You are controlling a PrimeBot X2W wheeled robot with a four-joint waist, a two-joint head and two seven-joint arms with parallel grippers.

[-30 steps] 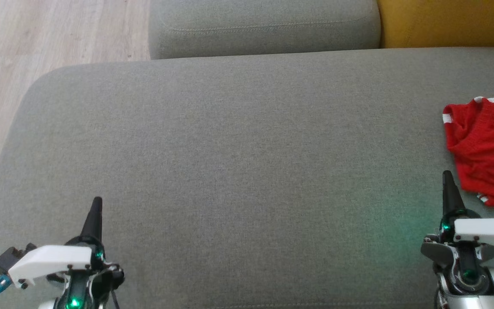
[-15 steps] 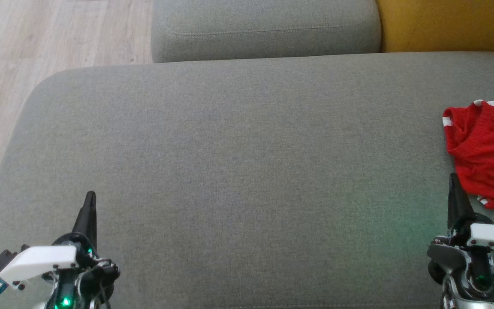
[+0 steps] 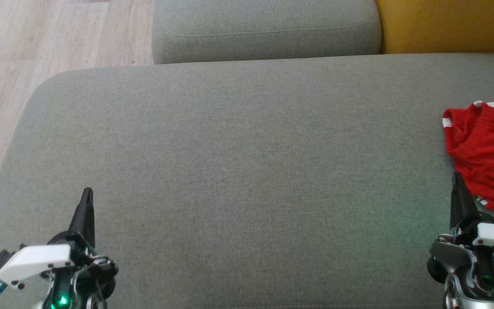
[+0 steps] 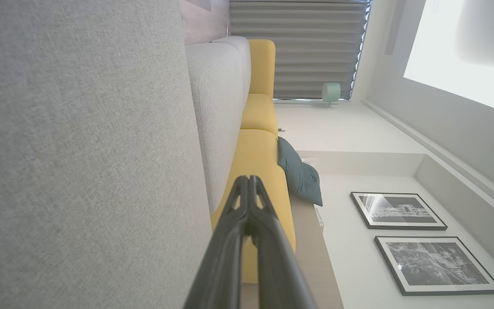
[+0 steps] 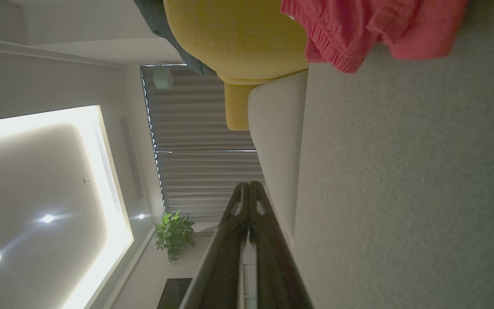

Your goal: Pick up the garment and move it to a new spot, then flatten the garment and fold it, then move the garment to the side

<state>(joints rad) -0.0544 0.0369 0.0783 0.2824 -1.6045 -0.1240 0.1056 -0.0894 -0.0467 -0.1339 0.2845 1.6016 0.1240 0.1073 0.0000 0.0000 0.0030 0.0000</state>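
My left gripper (image 3: pixel 87 192) fingers pressed together, right gripper (image 3: pixel 456 176) fingers closed tight too, its tip just beside the red garment (image 3: pixel 487 150) (white trim showing) — crumpled at the right edge of the grey sofa seat (image 3: pixel 247 171), yellow cushion (image 3: pixel 444 21) behind, wooden floor (image 3: pixel 58 34) far left.

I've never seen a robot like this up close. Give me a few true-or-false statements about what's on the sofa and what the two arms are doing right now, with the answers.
1. The red garment lies at the right end of the grey sofa seat. True.
2. The right fingers are clamped on the garment. False: they are shut on nothing, just short of its near edge.
3. The left fingers are pressed together. True.
4. The garment is neatly folded. False: it lies crumpled.
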